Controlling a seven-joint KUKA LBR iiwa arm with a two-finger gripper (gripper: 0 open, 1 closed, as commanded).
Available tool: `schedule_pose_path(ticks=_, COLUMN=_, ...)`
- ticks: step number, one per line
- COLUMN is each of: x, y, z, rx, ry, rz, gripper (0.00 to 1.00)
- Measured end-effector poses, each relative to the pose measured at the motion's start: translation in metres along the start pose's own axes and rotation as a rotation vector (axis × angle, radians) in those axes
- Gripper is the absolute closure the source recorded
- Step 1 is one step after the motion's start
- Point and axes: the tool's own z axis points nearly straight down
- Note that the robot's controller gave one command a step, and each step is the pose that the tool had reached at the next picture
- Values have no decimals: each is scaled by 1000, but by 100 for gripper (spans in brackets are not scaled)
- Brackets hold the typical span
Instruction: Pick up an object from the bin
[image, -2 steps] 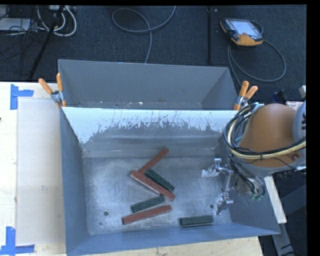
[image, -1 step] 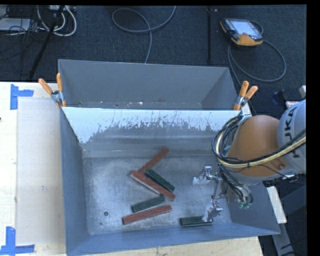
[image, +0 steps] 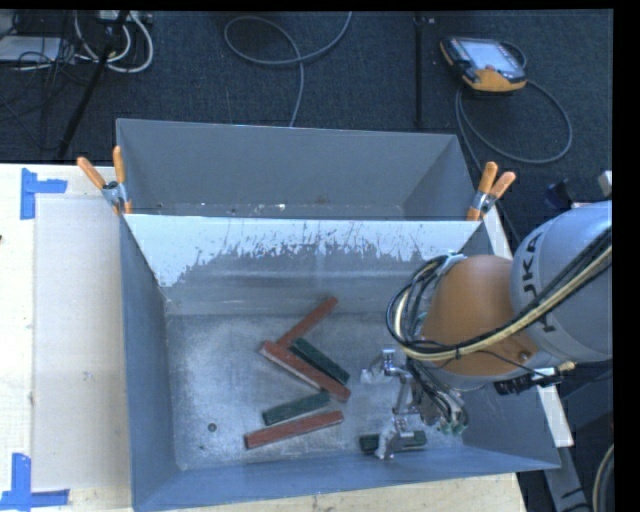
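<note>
Metal fingers (image: 398, 440) clamp a small flat dark-green bar (image: 372, 442) by the bin's (image: 150, 400) front wall.

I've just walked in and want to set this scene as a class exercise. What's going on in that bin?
A robot arm reaches into the grey metal bin from the right. Its gripper is low over the floor near the front right corner. A small dark block lies right at its tip; whether it is gripped cannot be told. To the left, apart from the gripper, lie flat reddish-brown bars and dark green bars in a loose cluster.
</note>
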Motion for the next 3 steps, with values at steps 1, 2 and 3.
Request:
schedule_pose_path(ticks=1, x=3, y=-2, z=11, rx=-2, ry=-13, rz=19, gripper=100)
schedule_pose_path(ticks=2, x=3, y=-2, z=11, rx=-2, ry=-13, rz=18, gripper=100)
schedule_pose_path(ticks=3, x=-30, y=8, z=-175, rx=1, ry=-10, rz=-59, gripper=100)
